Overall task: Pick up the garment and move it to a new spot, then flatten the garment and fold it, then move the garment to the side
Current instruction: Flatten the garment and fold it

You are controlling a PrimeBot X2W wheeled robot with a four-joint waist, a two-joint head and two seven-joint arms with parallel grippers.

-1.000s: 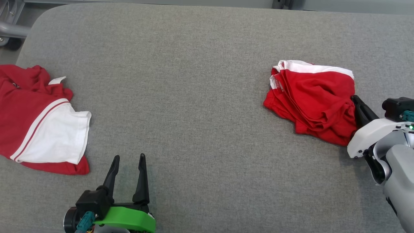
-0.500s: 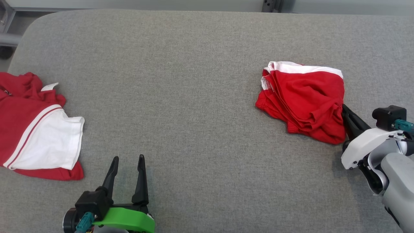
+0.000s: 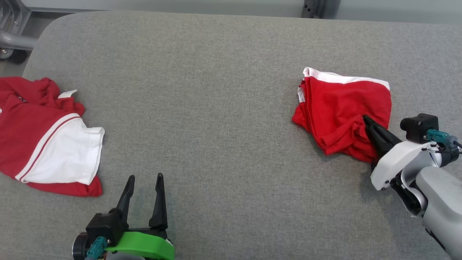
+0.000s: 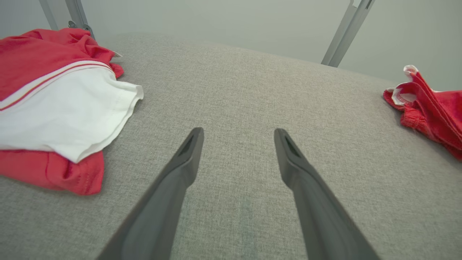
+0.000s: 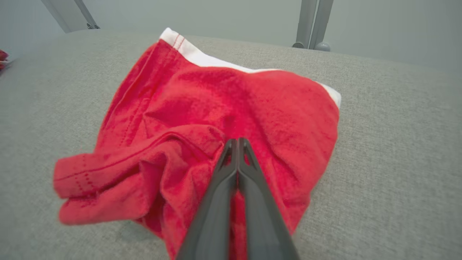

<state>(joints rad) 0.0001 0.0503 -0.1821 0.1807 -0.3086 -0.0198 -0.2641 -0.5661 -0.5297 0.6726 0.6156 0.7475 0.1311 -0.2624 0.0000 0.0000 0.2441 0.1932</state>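
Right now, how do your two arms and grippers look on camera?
Left gripper: two long black tapered fingers, black base, bright green bracket, teal plug. Right gripper: the same black fingers, white shell, grey forearm, black block with a second teal plug.

Blk fingers (image 3: 158, 202), green L bracket (image 3: 144, 245), white R shell (image 3: 397, 159), teal connectors (image 3: 438, 136).

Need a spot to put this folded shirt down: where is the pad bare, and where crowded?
Widest bare patch: the middle of the pad, between the left shirt and the folded shirt, ahead of the open left tool. The far strip is bare too. Crowded: the right edge, where the shut right tool pinches the folded shirt.
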